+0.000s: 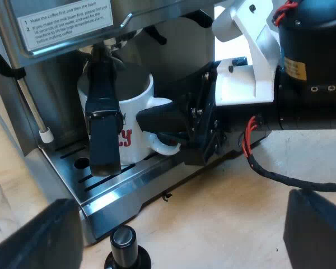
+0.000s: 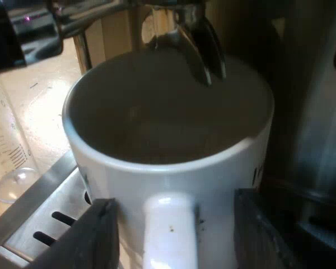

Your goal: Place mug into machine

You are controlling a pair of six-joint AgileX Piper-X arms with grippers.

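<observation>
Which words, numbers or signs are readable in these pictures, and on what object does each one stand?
Label on the espresso machine: "1 Make the coffee first and then the foam"
Same label: "2 If you make the milk foam first, please first put"; its remaining lines, after a blurred number: "seconds of hot water, and wait for the machine to lift the high temperature alarm before making coffee".
Mug: red letters, partly hidden behind the holder's handle; unreadable.
Measuring glass: scale marks, numbers blurred.
Yellow sticker on the right arm: too small.

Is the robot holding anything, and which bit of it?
Nothing is gripped. The right gripper straddles the handle of the mug with gaps both sides; the left gripper is open and empty.
</observation>
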